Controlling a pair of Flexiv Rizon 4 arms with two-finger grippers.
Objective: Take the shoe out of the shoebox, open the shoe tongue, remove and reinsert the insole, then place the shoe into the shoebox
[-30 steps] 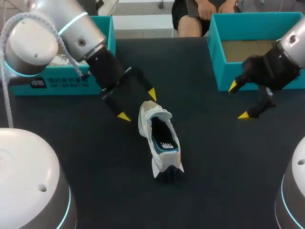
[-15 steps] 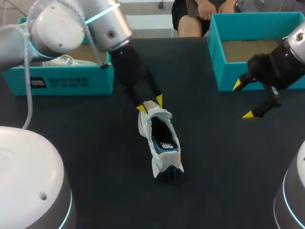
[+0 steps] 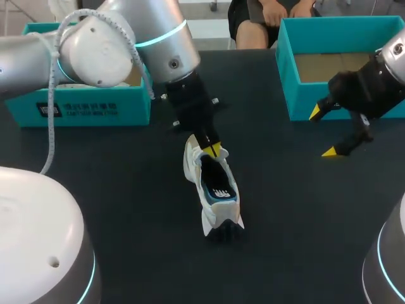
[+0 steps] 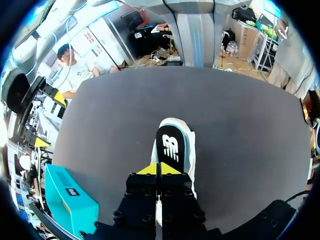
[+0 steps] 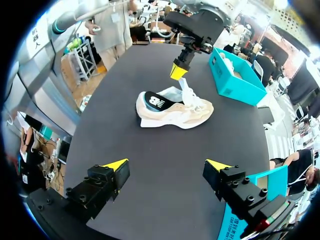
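One shoe [image 3: 209, 218]: white-and-beige sneaker, upright on its sole mid-table, heel toward the robot, outside both boxes. White tongue [image 3: 209, 154] and laces bunched at the far end of the opening. Dark insole [image 3: 218, 190], white logo, lies inside. Teal right box [image 3: 316, 104] open, brown floor showing. Teal left box [image 3: 95, 109] open.

Your table [image 3: 114, 190] looks matt and dark. The shoe [image 3: 215, 190] has a soft cloth upper and a smooth insole [image 4: 170, 145]. The shoebox [image 3: 300, 104] reads as matt teal cardboard, raw brown inside. Your left arm [image 3: 158, 38] wears a glossy silver shell; the fingers [image 5: 100, 187] are matt black.
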